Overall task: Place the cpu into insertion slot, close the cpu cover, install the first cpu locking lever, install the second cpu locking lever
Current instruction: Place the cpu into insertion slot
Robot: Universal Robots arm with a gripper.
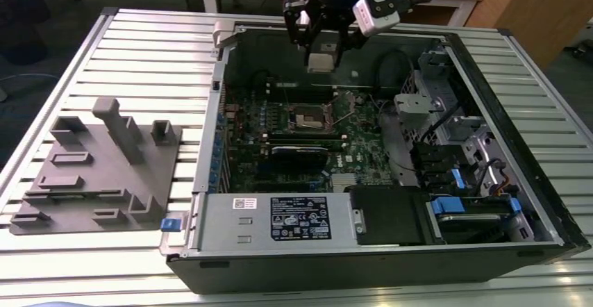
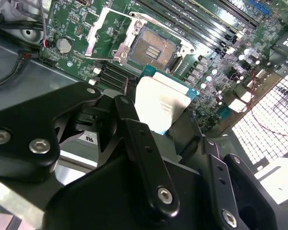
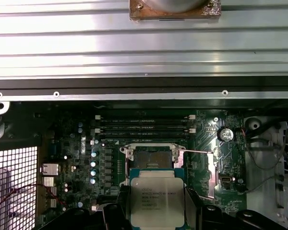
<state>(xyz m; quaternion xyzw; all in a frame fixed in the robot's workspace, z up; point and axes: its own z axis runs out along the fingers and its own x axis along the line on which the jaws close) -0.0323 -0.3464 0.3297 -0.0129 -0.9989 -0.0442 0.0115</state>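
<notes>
**Exterior view: gripper clamps the cpu above the open case**

We see the arm's tool hanging over the far part of the computer case. Its black fingers are closed on opposite edges of the cpu, which is held clear of the green circuit board.

In the first wrist view the chip's silvery top faces the camera. The insertion slot lies bare, with nothing seated in it.

In the second wrist view we find the cpu cover swung open beside the slot.

A grey fixture rests on the slatted table, at the exterior view's left of the case.
</notes>
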